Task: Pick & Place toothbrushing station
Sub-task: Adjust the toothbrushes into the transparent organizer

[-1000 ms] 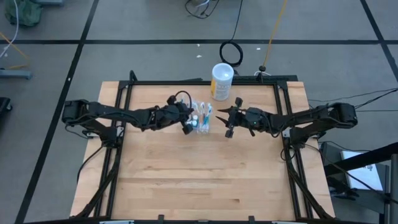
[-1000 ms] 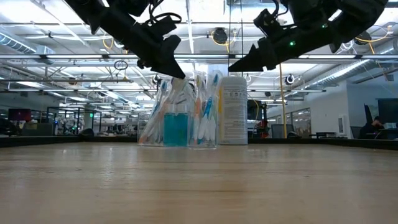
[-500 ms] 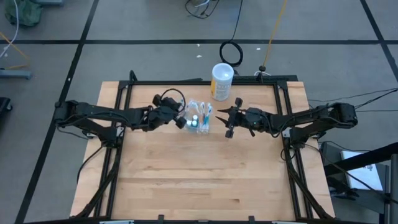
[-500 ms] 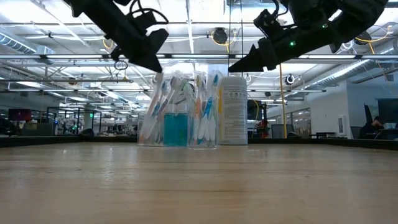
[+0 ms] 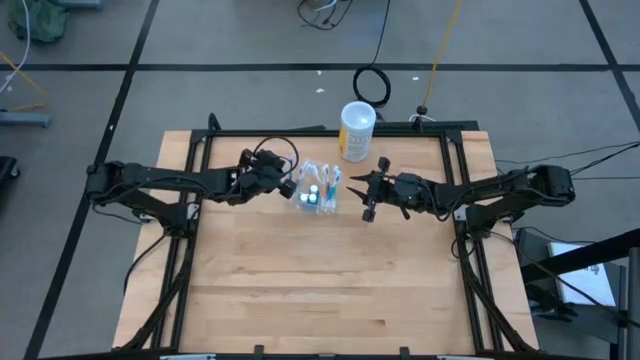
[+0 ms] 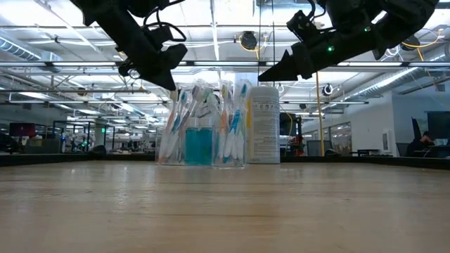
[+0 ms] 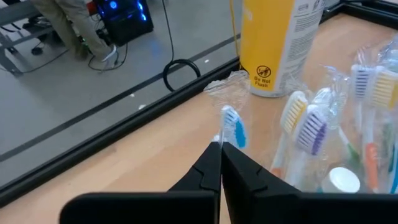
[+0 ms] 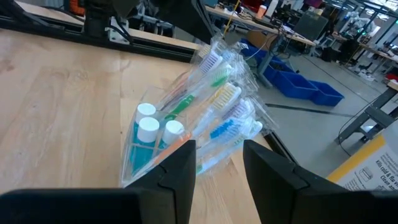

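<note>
The clear holder with several wrapped toothbrushes and teal tubes stands on the table's far middle; it also shows in the low view and the right wrist view. My left gripper is just left of it, above the table, shut on one wrapped toothbrush with blue bristles. My right gripper hangs open and empty to the right of the holder, its fingers pointing at it from a short way off. My left gripper pinches the wrapped toothbrush just below its head between its two shut fingers; the blue bristles and the wrapper's end stick out past the fingertips. The fingers slant down from the table's left. In the low view the brush leans left, up from the holder.
A tall white canister with a yellowish label stands just behind the holder at the table's far edge. The near half of the wooden table is bare. A black frame runs along the table's sides.
My left gripper has drawn back from among the toothbrush tops toward the table's left edge, taking the blue-bristled brush's head with it. That brush now leans farther left. My right arm has kept still.
</note>
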Controlling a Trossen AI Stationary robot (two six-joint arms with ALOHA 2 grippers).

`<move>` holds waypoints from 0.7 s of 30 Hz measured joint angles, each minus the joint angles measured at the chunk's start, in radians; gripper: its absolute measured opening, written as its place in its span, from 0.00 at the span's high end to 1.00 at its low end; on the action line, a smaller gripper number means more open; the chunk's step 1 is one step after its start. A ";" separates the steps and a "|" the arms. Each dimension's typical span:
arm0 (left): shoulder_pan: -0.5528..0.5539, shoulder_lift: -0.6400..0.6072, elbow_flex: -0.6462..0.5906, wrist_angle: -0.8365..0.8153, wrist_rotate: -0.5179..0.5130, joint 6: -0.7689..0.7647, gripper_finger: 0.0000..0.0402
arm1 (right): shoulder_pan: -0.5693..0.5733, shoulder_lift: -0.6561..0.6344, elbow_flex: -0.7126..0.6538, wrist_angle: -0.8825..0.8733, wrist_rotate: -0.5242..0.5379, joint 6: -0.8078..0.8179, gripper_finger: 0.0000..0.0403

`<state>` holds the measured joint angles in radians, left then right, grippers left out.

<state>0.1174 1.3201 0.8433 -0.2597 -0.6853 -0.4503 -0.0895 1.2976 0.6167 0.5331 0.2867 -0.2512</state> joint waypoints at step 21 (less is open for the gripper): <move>-0.022 -0.035 -0.002 0.006 -0.019 0.116 0.77 | 0.000 0.000 0.000 0.000 0.000 0.000 0.69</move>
<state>0.0952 1.2847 0.8413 -0.2542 -0.7041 -0.3341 -0.0895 1.2976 0.6167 0.5327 0.2863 -0.2508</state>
